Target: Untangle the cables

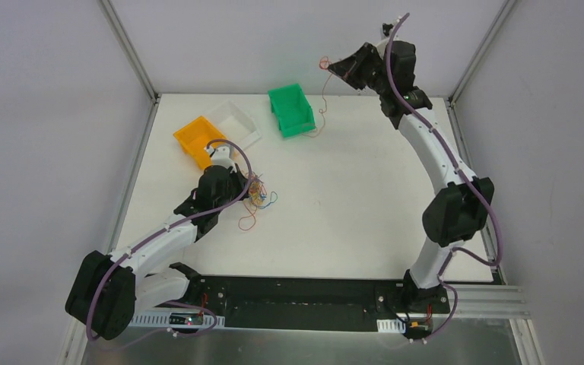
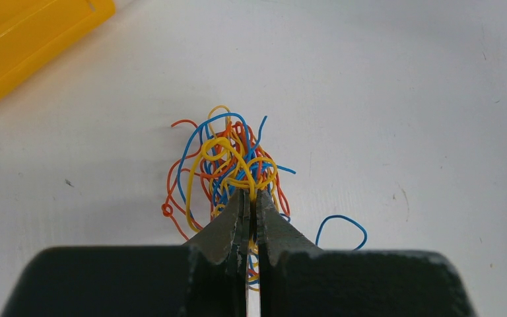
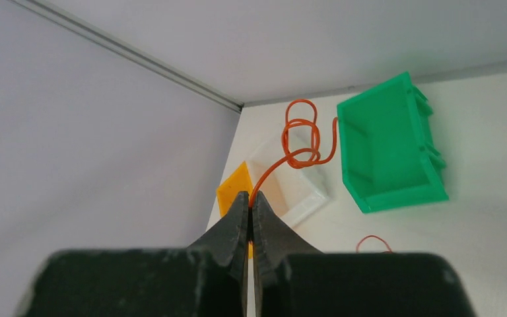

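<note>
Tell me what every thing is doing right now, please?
left gripper: shut on the cable tangle, a little above the table.
right gripper: shut on the orange cable, raised in the air.
cable tangle: orange, blue and yellow wires bunched together, held up by the left gripper.
orange cable: apart from the tangle, dangling curly from the right gripper.
green bin: upright, looks empty.
</note>
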Available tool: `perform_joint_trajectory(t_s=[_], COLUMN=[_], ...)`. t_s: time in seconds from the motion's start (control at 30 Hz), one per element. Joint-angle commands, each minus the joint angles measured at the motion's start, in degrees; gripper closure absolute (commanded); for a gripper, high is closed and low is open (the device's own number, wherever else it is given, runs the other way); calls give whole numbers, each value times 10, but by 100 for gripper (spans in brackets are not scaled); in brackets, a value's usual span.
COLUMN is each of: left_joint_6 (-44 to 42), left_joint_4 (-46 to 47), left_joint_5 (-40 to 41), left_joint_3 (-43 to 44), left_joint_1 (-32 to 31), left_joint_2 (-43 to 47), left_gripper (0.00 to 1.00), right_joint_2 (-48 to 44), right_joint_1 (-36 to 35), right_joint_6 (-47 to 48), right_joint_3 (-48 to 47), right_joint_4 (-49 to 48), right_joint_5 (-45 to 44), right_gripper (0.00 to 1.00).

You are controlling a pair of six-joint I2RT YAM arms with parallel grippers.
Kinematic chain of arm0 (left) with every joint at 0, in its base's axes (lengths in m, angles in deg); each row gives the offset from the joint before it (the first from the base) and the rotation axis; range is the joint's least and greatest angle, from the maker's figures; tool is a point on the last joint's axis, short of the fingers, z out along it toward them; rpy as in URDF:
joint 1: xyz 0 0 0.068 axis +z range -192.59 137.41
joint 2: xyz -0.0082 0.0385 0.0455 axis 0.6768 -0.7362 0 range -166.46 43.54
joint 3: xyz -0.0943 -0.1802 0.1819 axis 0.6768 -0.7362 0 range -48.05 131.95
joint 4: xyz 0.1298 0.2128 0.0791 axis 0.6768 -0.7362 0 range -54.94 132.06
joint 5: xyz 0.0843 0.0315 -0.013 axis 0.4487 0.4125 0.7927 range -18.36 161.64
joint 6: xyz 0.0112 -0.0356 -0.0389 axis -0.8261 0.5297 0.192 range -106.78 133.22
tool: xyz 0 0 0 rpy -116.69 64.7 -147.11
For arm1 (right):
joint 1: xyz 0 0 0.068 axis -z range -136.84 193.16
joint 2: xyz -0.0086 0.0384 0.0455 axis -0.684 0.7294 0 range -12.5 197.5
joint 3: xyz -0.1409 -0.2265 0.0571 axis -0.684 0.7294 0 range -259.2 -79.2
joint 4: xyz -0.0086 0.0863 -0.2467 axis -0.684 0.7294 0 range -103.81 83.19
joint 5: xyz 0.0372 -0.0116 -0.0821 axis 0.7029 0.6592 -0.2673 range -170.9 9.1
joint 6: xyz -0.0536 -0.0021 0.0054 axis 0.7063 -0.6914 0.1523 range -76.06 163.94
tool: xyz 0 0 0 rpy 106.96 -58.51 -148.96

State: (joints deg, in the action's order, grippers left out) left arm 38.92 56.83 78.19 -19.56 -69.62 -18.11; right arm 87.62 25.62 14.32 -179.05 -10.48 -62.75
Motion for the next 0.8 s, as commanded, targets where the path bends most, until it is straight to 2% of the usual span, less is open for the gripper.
perform_joint_trajectory(t_s=[0.0, 0.13, 0.27, 0.33, 0.47, 0.57, 0.77], left_joint_6=[-12, -15, -19, -21, -23, -23, -18], left_joint_4=[31, 33, 33, 33, 32, 32, 31], left_joint_5=[6, 5, 8, 11, 16, 17, 8], left_joint_3=[3, 5, 7, 6, 6, 6, 9], left_joint_1=[-2, -2, -2, -2, -2, -2, -2], left_joint_2=[-1, -8, -10, -9, -7, -8, -11], left_gripper=[100, 100, 100, 100, 100, 100, 100], right_joint_2=[69, 182, 306, 354, 395, 391, 399], right_joint_1=[-8, -13, -21, -27, -48, -66, -74], right_joint_6=[-17, -34, -35, -35, 2, 44, 56], right_joint_3=[-99, -199, -340, -381, -379, -326, -286], right_joint_4=[-85, -154, -154, -167, -195, -206, -201], right_joint_5=[11, 11, 9, 11, 12, -16, -32], right_gripper=[100, 100, 100, 100, 100, 100, 100])
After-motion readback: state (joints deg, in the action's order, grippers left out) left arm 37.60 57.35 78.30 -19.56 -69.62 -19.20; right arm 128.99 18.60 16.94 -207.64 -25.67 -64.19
